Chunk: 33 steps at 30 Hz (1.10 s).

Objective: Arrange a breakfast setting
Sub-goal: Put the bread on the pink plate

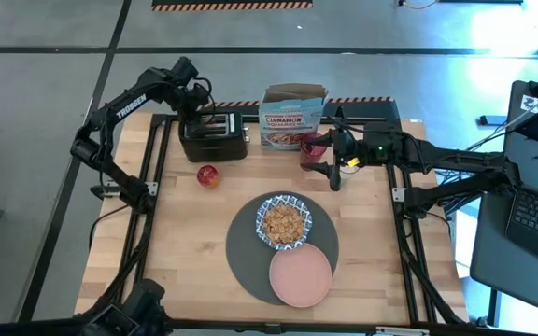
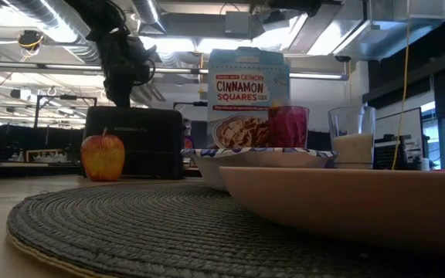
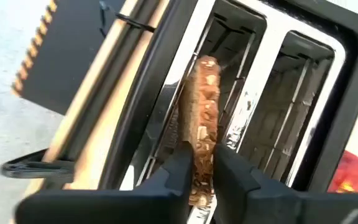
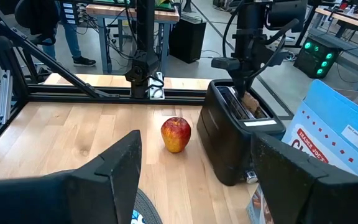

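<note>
Gripping a toast slice (image 3: 204,118) in the toaster (image 1: 212,135) slot, the left gripper (image 3: 199,163) jaws show clearly only in the left wrist view. The right gripper (image 4: 194,171) jaws stand wide open beside the red tumbler (image 1: 313,147). The bowl (image 1: 283,221) and pink plate (image 1: 300,276) rest on the mat (image 1: 247,245), mid worktop (image 1: 185,233). The low view alone shows the milk glass (image 2: 352,137).

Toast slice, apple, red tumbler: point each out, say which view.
Toast slice (image 3: 202,118): left wrist view, on its crust edge above the toaster slot.
Apple (image 4: 176,134): right wrist view, on its red front.
Red tumbler (image 2: 287,127): low view, on its side wall.
</note>
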Available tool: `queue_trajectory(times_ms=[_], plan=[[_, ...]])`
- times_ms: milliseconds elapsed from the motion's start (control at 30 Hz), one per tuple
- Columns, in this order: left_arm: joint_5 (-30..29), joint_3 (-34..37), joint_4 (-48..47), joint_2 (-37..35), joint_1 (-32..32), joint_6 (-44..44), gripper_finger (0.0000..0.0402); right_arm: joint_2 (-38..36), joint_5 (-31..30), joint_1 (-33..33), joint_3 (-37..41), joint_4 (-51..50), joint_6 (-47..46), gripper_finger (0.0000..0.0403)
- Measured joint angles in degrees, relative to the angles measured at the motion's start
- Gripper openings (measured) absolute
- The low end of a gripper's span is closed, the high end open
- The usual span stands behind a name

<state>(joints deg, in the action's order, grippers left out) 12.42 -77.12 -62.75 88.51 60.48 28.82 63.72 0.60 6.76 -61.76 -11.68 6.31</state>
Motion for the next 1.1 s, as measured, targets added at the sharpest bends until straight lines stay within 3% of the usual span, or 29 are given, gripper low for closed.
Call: queue_trajectory(times_ms=[467,1100], plan=[[-1.5,0.1,-1.4,-1.6,-0.2,-0.3,0.0031,0.0,0.0,0.0,0.0,-0.1,1.1,0.0248],[-4.3,0.1,-1.3,-10.2,-3.2,4.8,0.0027,0.0,0.0,0.0,0.0,-0.1,3.0,0.0248]])
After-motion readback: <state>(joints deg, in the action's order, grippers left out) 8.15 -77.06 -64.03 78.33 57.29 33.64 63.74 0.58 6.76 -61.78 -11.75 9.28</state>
